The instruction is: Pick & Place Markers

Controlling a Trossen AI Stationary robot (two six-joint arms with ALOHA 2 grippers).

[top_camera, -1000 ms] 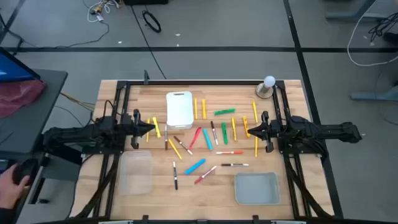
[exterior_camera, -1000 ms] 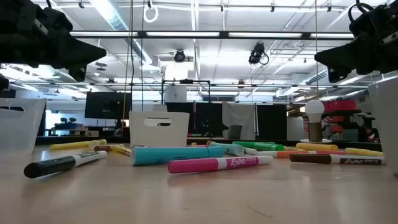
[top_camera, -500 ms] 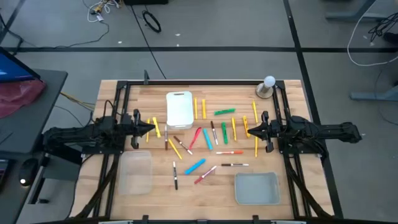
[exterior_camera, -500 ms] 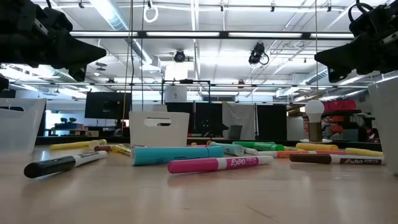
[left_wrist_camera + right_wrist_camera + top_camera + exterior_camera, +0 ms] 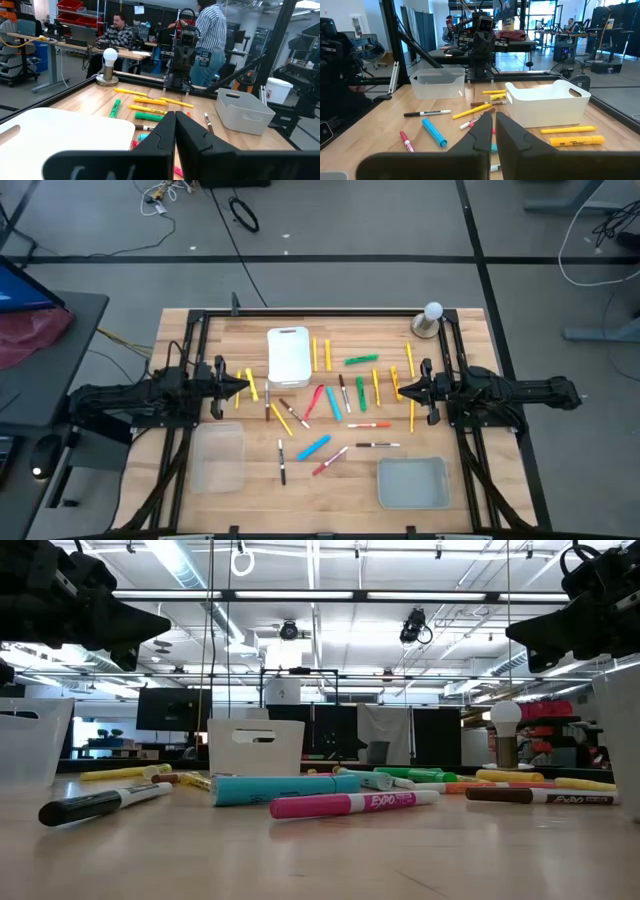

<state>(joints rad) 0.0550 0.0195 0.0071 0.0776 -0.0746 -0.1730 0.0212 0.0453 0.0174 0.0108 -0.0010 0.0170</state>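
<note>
I am a two-armed robot at a light wooden counter [image 5: 330, 485]. My left fingers [image 5: 243, 383] hover above the counter's left side, pressed together and holding nothing. My right fingers [image 5: 398, 389] hover above its right side, also pressed together and empty. Both point toward the middle, where the thin pen-like markers [image 5: 330, 402] lie scattered between them: yellow, green, light blue, pink and red ones, and slimmer white or dark ones with coloured caps. A yellow marker [image 5: 252, 384] lies just beside my left fingers. A white rectangular plastic tray [image 5: 288, 358] stands among the markers toward the far edge. A clear rectangular plastic tray [image 5: 219, 458] sits near the front on the left, and a grey rectangular plastic tray [image 5: 413, 482] on the right. A round white bulb on a metal base [image 5: 431, 318] stands at the far right corner. People [image 5: 207, 35] show in the room beyond.
</note>
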